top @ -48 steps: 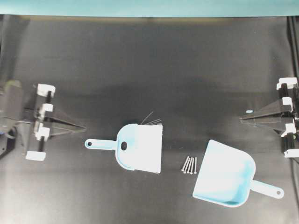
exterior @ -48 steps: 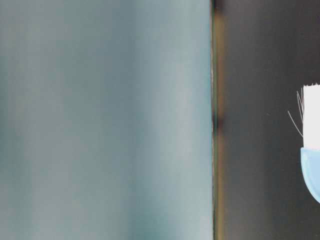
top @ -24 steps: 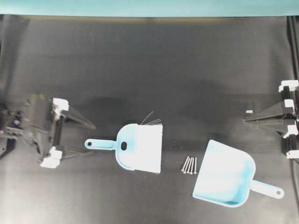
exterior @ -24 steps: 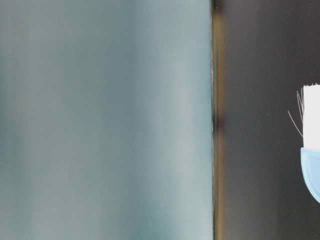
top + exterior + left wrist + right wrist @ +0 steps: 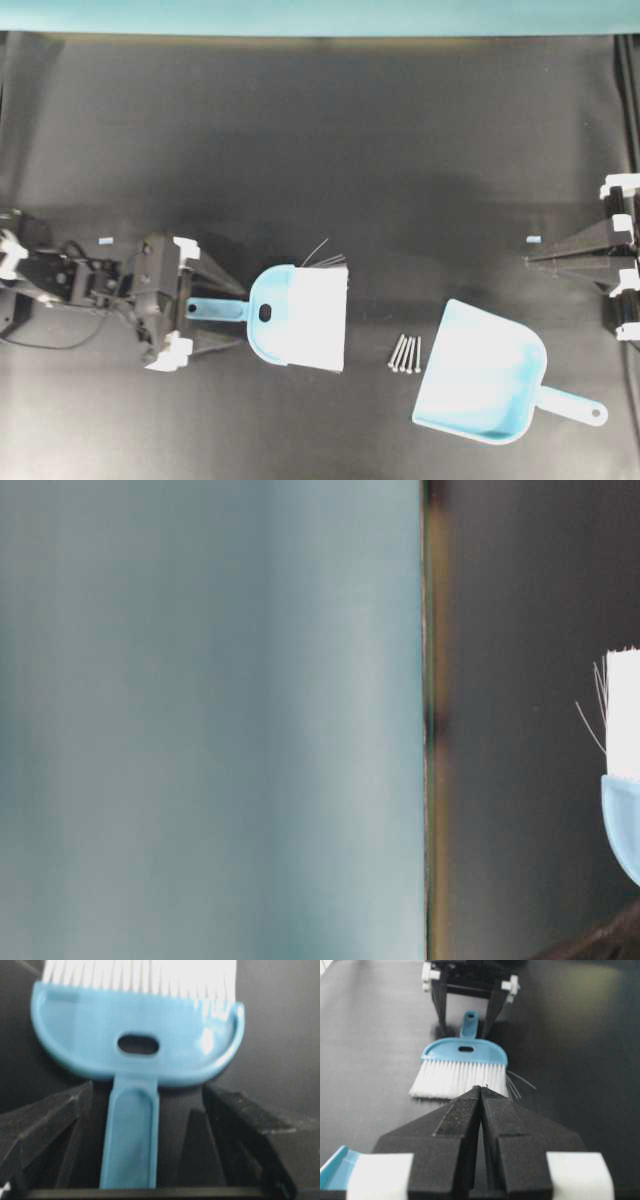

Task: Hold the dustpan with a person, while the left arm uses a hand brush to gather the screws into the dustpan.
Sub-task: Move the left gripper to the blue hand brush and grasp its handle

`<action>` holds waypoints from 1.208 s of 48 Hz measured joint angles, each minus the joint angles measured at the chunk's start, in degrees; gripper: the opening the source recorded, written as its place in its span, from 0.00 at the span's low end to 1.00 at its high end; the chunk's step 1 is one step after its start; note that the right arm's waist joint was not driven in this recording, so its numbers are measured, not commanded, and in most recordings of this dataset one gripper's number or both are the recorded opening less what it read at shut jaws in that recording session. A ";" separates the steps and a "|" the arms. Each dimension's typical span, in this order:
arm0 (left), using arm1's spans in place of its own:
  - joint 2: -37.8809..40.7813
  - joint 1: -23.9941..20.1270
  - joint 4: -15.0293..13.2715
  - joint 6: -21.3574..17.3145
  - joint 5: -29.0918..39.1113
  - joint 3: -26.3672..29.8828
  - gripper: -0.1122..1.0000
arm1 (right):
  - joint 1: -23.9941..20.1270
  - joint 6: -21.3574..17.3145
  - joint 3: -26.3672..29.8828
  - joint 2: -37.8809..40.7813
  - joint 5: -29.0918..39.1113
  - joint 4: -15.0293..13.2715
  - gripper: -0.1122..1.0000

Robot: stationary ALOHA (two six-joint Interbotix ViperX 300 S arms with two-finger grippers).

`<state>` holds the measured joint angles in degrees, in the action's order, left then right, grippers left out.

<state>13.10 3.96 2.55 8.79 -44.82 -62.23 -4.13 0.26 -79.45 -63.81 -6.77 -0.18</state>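
Blue brush lies flat on black table, left of centre, long axis running left-right in overhead view: thin handle points left, white bristles point right toward screws, with a few stray dark bristles sticking up past the upper edge. Screws lie bunched side by side, roughly upright in that view, between brush and dustpan, just beside the pan's mouth. Dustpan sits at lower right, mouth facing upper left, handle pointing lower right. Left gripper has its jaws spread wide, one finger on each side of the brush handle, not touching it in the wrist view; nothing gripped. Right gripper sits at far right edge, jaws pressed together, empty, tip pointing left, well apart from the dustpan. Versus a second ago: left arm has reached in from the left edge to the brush handle and its jaws went from closed to spread. Right gripper has pulled back slightly to the right. Brush, screws, dustpan unmoved.
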 measured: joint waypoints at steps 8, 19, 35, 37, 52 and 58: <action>1.41 0.18 0.00 -0.09 3.60 2.46 0.86 | 0.00 0.00 -0.62 -1.14 0.09 0.09 0.09; 1.32 -0.09 0.00 -0.70 7.73 3.87 0.68 | 0.00 0.00 -1.67 -2.81 0.09 0.00 0.09; 0.18 -0.88 -0.18 -5.01 10.46 4.48 0.39 | 0.00 0.00 -2.37 -9.84 6.59 0.00 0.09; -0.62 -0.88 -0.18 -6.15 11.78 4.83 0.39 | 0.00 0.00 -2.55 -10.99 8.53 0.09 0.09; -9.84 0.18 0.09 -12.04 33.22 10.90 0.39 | 0.00 0.00 -3.96 -15.56 17.31 0.00 0.09; -14.33 0.18 0.09 -13.97 42.28 14.24 0.39 | 0.00 0.00 -4.92 -15.73 16.88 0.09 0.09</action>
<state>-1.23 4.13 2.64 -5.19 -2.55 -47.99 -4.13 0.26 -84.38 -79.54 10.11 -0.09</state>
